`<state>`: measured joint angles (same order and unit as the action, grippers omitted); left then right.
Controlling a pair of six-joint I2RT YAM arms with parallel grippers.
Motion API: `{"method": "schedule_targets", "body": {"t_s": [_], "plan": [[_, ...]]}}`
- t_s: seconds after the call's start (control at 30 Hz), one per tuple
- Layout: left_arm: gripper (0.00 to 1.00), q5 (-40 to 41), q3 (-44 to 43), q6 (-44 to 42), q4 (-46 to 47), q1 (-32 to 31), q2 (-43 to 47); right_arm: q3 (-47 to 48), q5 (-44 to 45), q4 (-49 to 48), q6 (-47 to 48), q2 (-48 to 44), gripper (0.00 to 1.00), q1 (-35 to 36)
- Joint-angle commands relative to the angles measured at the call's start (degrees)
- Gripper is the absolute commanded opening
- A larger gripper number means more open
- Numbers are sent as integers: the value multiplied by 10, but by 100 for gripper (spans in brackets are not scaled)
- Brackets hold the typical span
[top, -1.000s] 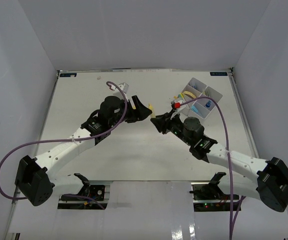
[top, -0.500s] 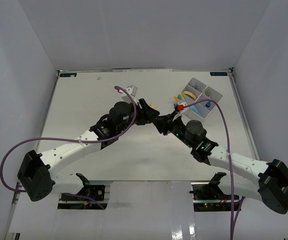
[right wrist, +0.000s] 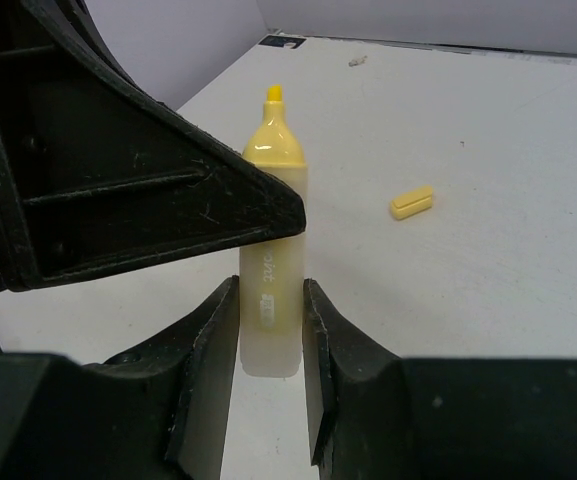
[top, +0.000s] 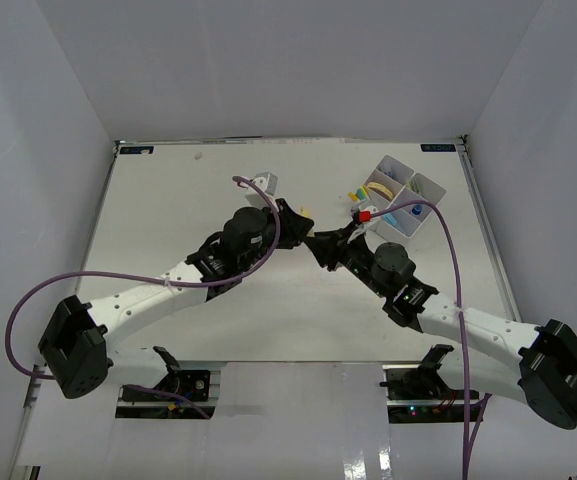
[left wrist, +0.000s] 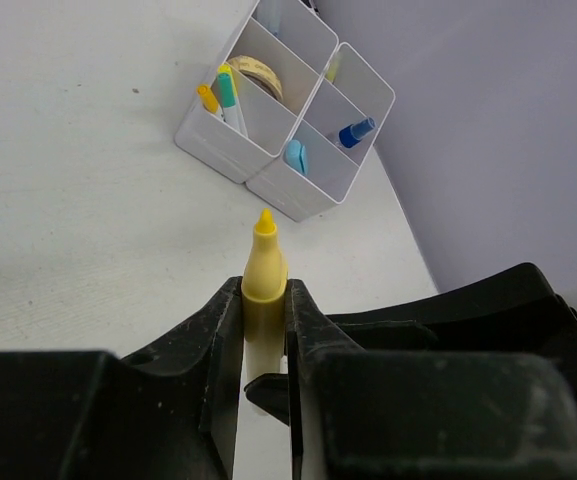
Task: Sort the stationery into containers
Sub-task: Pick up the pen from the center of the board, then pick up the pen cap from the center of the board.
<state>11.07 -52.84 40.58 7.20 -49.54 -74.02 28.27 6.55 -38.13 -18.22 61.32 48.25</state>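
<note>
Over the white surface (left wrist: pixel 68 200), my left tool (left wrist: pixel 265 305) and right tool (right wrist: pixel 270 300) both pinch the marker (left wrist: pixel 264 260): probably light, slick, safest mid-barrel.

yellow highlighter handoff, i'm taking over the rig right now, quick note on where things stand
Claws: left claw shut on the yellow highlighter; right claw shut on it too.
Done: white multi-compartment tray holds two pens, tan ring, light blue block, blue-capped bottle.
Left: one claw should let go so the other can carry the highlighter to the tray; small yellow block lies on the table.
</note>
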Motion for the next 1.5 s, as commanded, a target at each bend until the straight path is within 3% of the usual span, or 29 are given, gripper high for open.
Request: {"method": "schedule_targets", "body": {"t_s": [0.0, 0.37, 0.77, 1.47], "plan": [[4, 18, 7, -44, 31, -5, 30, 6, -4, -21, 1, -6, 29, 6], [0, -8, 5, -110, 42, -5, 48, 20, -21, 17, 12, 9, 45, 7], [0, -44, 5, -122, 27, -5, 41, 25, -19, 17, 17, 13, 45, 6], [0, -86, 9, -96, 16, -5, 46, 29, 7, 10, 20, 6, 52, 6]]}}
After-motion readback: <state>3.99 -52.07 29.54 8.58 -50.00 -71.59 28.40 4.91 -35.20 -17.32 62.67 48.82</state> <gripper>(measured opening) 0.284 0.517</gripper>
